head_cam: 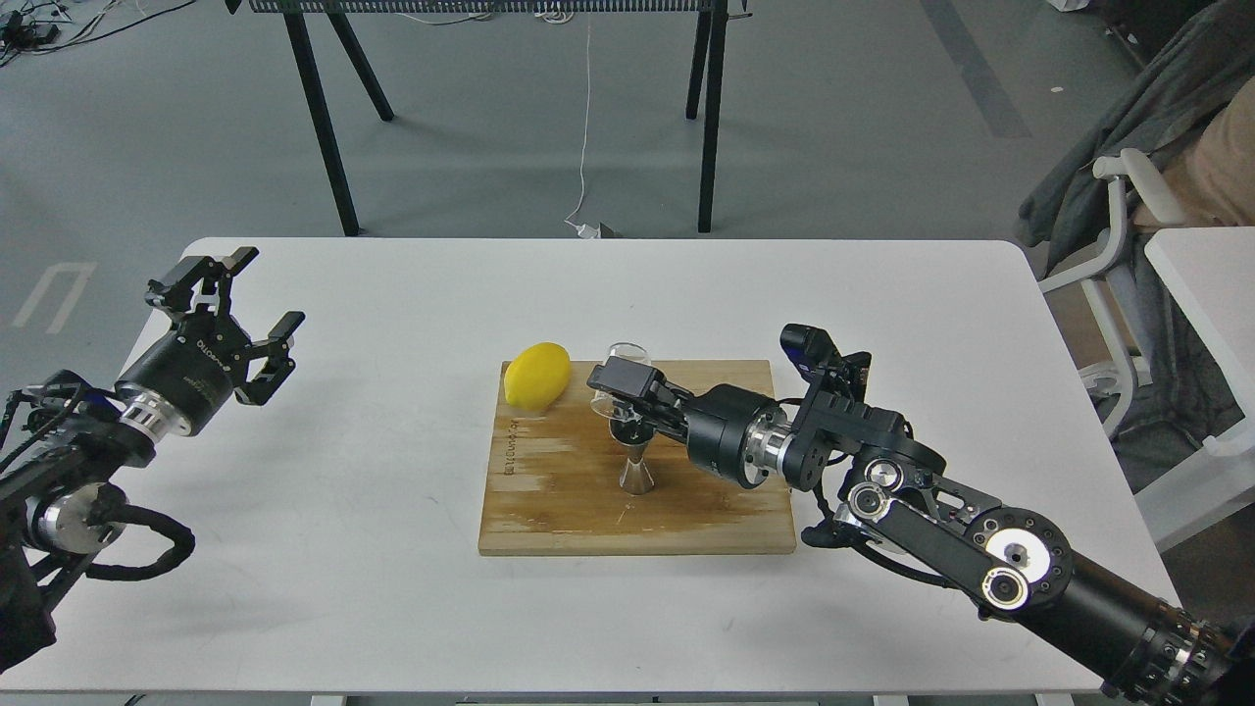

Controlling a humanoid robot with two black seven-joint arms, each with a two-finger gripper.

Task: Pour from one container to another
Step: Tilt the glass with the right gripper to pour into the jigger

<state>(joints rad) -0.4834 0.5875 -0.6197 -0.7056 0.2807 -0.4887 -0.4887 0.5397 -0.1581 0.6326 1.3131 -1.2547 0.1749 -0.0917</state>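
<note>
The steel jigger (636,459) stands upright near the middle of the wooden cutting board (569,500). My right gripper (620,387) reaches in from the right and is shut on the small clear glass cup (622,365), which it holds tipped directly over the jigger's top cone. The cup's base shows above the fingers; its rim end shows below them. My left gripper (243,312) hovers open over the table's left side, far from the board, with nothing in it.
A yellow lemon (537,375) lies on the board's back left corner, close to the cup. The white table (392,608) ends at the right beside a chair (1128,255) and a second white table.
</note>
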